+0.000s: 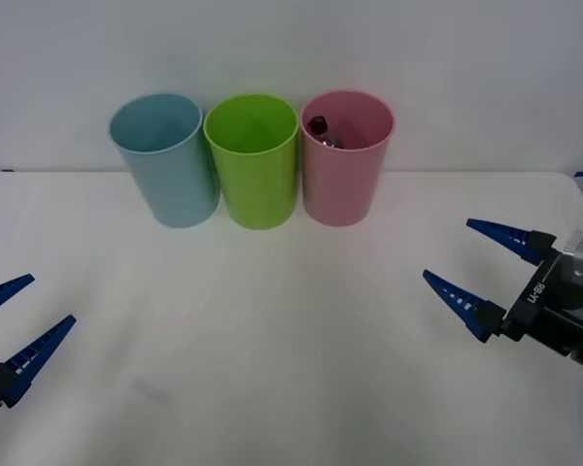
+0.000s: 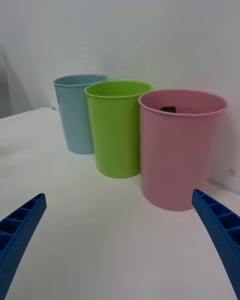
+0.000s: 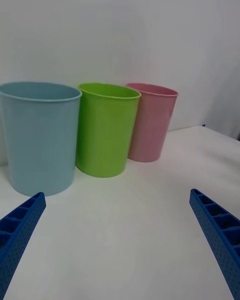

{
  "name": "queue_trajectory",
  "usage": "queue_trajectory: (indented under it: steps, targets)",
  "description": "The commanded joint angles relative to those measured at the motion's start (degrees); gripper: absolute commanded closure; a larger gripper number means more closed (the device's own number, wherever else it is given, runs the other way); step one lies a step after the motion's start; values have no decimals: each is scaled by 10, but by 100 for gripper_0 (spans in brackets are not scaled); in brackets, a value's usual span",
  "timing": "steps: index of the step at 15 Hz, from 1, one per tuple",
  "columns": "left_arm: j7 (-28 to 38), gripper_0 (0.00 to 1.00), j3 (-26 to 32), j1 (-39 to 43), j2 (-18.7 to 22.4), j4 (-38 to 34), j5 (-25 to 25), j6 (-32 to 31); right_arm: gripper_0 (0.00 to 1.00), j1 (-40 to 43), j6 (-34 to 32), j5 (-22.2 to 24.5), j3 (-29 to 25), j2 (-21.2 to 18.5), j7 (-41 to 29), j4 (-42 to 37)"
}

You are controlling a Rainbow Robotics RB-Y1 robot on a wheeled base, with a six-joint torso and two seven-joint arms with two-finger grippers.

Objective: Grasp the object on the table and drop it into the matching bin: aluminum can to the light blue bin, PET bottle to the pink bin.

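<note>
The PET bottle [image 1: 324,132] lies inside the pink bin [image 1: 345,175], its dark cap [image 2: 168,109] just showing above the rim. The light blue bin [image 1: 165,160] stands at the left end of the row at the back of the white table [image 1: 272,330]. My right gripper [image 1: 474,264] hovers open and empty over the table's right side, well in front of the pink bin [image 2: 180,150]. My left gripper [image 1: 15,325] is open and empty at the table's near left. The left wrist view shows the light blue bin [image 3: 40,135] and the pink bin [image 3: 150,122].
A green bin [image 1: 255,160] of the same shape stands between the blue and pink ones, touching or nearly touching both. A plain white wall rises behind the row. The table's back edge runs just behind the bins.
</note>
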Motion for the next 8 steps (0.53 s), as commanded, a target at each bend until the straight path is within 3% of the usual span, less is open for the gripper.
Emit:
queue_trajectory:
  steps: [1, 8]
  targets:
    - [0, 0, 0, 0, 0, 0, 0, 0, 0, 40, -15, -12, -10, 0, 34, -1]
    - [0, 0, 0, 0, 0, 0, 0, 0, 0, 118, -65, -25, -43, 0, 47, -1]
